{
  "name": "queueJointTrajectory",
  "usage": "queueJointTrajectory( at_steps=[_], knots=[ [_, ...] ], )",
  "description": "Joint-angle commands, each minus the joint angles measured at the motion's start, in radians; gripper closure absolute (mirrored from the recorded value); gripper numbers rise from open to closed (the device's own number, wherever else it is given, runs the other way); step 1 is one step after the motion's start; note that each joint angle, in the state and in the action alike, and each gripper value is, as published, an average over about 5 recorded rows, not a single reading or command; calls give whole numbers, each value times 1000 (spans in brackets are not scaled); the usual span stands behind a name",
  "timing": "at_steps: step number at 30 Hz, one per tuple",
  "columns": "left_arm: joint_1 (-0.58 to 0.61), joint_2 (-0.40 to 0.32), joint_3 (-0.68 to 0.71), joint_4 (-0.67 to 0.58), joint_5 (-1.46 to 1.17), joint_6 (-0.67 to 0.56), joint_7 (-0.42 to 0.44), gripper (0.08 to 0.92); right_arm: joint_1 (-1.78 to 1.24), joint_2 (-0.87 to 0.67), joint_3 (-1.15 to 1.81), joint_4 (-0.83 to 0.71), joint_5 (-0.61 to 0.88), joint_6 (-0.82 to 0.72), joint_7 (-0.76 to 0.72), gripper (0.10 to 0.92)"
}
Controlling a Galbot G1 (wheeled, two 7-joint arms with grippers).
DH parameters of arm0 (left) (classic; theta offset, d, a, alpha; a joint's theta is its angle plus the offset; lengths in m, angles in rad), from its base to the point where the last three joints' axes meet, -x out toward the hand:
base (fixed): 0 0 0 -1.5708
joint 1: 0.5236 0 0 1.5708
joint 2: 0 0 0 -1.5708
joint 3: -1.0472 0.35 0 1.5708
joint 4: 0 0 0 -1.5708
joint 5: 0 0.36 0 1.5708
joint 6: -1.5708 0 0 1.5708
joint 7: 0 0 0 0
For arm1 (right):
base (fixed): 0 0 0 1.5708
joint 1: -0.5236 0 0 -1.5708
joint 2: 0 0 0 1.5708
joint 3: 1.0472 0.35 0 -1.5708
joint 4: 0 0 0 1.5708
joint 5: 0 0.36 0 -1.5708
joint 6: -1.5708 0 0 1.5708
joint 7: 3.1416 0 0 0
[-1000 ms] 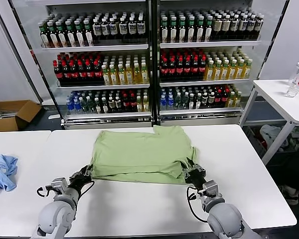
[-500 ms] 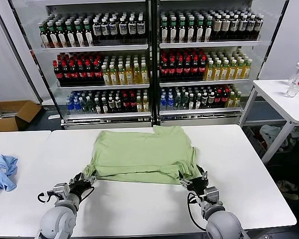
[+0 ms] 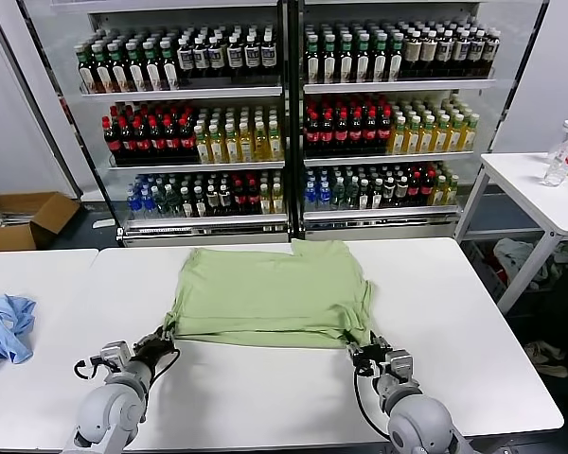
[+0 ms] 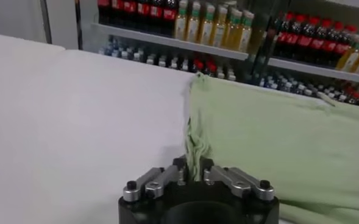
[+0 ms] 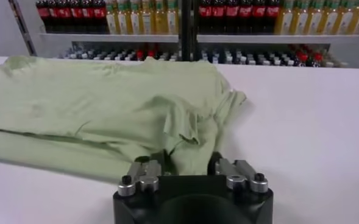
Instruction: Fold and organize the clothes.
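The shirt [image 3: 270, 295] lies spread on the table [image 3: 473, 331], its near hem reaching both grippers. The left gripper [image 3: 159, 341] has its jaws closed on the hem's left corner, a strand of cloth rising from between them. The right gripper [image 3: 364, 352] is still closing on the right corner, fabric between its open jaws. Once both near corners are held low at the table, the hem can move as one straight edge, likely to drag or fold the shirt evenly. A blue cloth [image 3: 5, 326] lies well apart, beyond the left gripper.
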Motion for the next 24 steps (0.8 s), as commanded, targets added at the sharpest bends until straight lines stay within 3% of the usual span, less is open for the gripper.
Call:
queueJointTrajectory(
  at_steps=[1, 7, 12, 17, 20, 24],
  knots=[
    [73, 4, -24, -87, -141, 37, -8, 882, -48, -73, 8, 65, 26, -42, -36, 735],
    [263, -18, -66, -294, -143, 42, -24, 890, -198, -166, 74, 212, -10, -37, -92, 859],
    [471, -63, -99, -488, -95, 45, -34, 890, -405, -241, 171, 331, -163, -2, -144, 862],
    [664, -96, -129, -599, -41, 51, -44, 891, -533, -282, 261, 403, -277, 37, -160, 862],
    [705, -116, -148, -632, 17, 52, -42, 891, -536, -259, 290, 421, -276, 43, -139, 854],
    [660, -124, -209, -658, 57, 58, -47, 870, -472, -240, 314, 418, -243, 88, -107, 763]
  ],
)
